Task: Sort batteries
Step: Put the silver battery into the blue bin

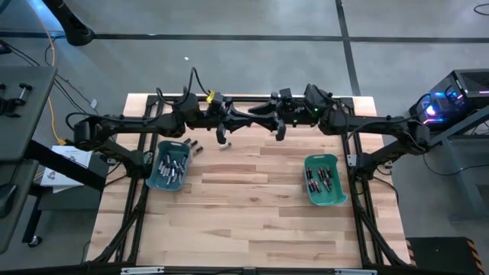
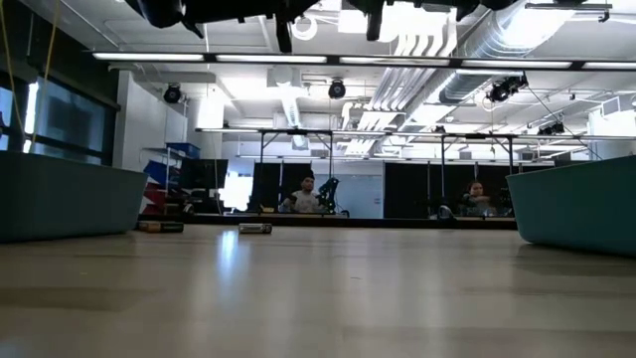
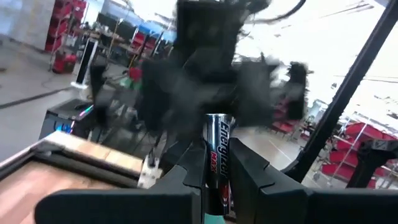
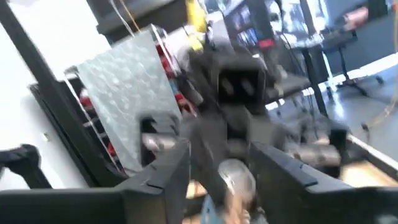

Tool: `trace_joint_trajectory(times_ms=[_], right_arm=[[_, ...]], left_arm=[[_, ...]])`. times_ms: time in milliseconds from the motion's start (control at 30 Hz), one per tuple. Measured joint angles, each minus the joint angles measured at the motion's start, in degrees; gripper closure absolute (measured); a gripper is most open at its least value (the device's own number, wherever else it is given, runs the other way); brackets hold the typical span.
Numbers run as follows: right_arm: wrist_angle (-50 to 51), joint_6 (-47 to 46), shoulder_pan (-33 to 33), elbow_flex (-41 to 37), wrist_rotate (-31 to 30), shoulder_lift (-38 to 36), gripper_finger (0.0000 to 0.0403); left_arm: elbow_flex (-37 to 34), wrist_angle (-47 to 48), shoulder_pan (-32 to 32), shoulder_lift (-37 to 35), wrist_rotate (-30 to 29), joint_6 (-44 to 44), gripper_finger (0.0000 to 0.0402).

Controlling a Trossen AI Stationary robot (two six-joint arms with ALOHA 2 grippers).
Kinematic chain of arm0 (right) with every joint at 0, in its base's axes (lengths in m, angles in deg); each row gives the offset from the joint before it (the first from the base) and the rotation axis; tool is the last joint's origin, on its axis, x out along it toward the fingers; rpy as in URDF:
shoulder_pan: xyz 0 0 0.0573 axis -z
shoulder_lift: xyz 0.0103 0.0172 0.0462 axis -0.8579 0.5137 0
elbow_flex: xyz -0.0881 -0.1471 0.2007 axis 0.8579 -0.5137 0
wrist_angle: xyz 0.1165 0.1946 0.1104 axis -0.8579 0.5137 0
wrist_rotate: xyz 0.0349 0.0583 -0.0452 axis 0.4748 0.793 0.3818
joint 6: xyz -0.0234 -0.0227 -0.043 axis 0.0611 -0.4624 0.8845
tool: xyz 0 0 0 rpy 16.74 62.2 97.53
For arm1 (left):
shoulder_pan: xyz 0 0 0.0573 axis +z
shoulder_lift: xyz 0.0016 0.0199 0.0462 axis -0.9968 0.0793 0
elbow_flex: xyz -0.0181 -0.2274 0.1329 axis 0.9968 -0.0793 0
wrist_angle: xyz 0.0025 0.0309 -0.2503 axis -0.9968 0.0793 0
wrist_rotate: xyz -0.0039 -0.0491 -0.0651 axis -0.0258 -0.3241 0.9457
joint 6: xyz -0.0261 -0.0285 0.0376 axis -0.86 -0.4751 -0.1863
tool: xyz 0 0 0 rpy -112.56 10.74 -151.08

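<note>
Overhead, the left gripper [image 1: 221, 137] pinches a dark cylindrical battery with a silvery top [image 3: 217, 163] roughly level between its fingers, raised above the far edge of the pale wooden slatted table [image 1: 244, 221]. Facing it closely, the right gripper [image 1: 280, 131] has something silvery between its fingers; a grip I cannot tell. Further batteries lie in the left teal plastic bin [image 1: 150, 169] and the right teal plastic bin [image 1: 338, 195], with a few loose batteries [image 1: 193, 145] beside the left one.
</note>
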Motion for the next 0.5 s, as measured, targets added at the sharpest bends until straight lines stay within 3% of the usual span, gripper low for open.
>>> trace_joint_trajectory(times_ms=[200, 500], right_arm=[[-3.6, 0.5, -0.1, 0.2, 0.6, -0.2, 0.0204], [4.0, 2.4, 0.0, 0.0, -0.6, -0.1, 0.0218]], left_arm=[[-0.2, 0.3, -0.5, 0.1, 0.1, 0.0, 0.0373], [-0.1, 0.1, -1.4, 0.1, 0.1, 0.0, 0.0373]])
